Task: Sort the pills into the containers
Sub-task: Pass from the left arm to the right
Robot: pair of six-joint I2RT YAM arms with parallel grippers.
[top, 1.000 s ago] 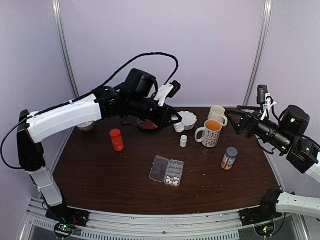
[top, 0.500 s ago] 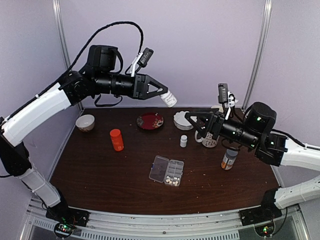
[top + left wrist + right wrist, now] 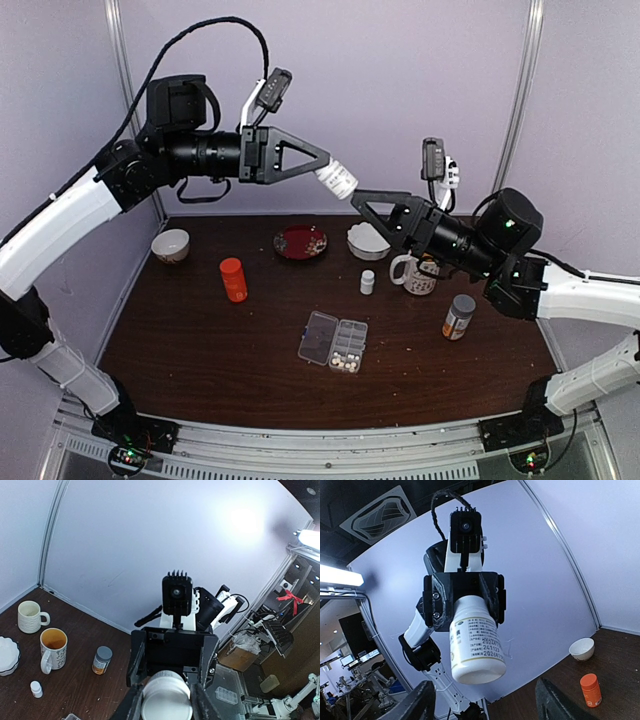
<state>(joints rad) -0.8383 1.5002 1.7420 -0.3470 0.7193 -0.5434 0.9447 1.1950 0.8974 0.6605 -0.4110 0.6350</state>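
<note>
1. A white bottle (image 3: 338, 180) is gripped by the left hand (image 3: 326, 168), high above the tabletop (image 3: 200, 340).
2. The right hand (image 3: 362, 210) is held open just beside it.
3. Some pills (image 3: 347, 357) are seen in the box (image 3: 320, 337) lying mid-tabletop.

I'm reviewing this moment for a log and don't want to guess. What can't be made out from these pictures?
Pills in the pill box: too small to count, top view.
White bottle in the left gripper's jaws: contents hidden by its opaque wall, every view.
Red plate: what lies on it is too small and blurred, top view.
</note>
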